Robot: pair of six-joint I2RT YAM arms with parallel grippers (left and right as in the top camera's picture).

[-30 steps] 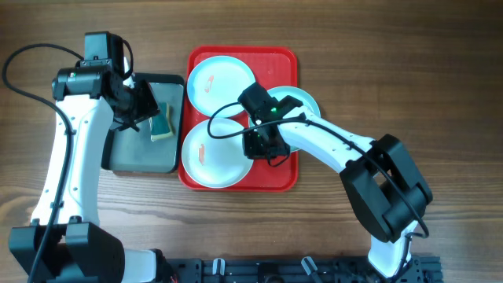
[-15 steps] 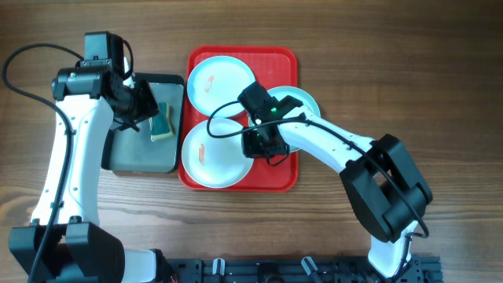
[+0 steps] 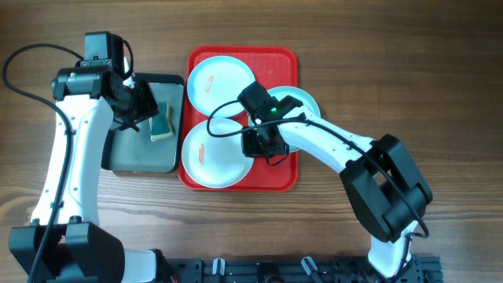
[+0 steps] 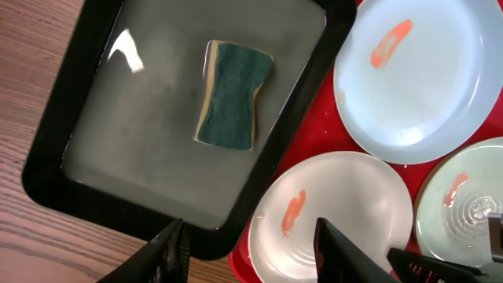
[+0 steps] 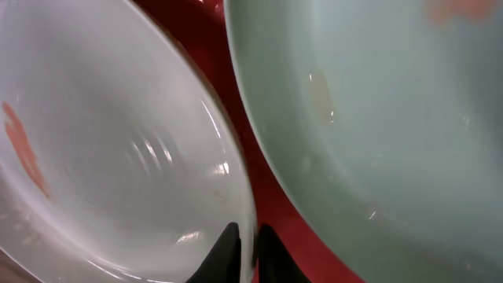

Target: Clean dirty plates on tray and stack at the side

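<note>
Three plates lie on the red tray (image 3: 283,59). The back plate (image 3: 220,82) and the front white plate (image 3: 208,153) each carry a reddish smear. The right plate (image 3: 305,102) is partly hidden under my right arm. My right gripper (image 3: 253,145) is shut on the right rim of the front plate; the right wrist view shows its fingers (image 5: 244,251) pinching that rim (image 5: 110,157), with the pale teal plate (image 5: 377,118) beside it. My left gripper (image 3: 145,110) is open and empty above the grey tray, its fingers (image 4: 247,251) wide apart.
A black-rimmed grey tray (image 3: 134,153) stands against the red tray's left side and holds a green and yellow sponge (image 3: 161,124), which also shows in the left wrist view (image 4: 233,96). Bare wooden table surrounds both trays.
</note>
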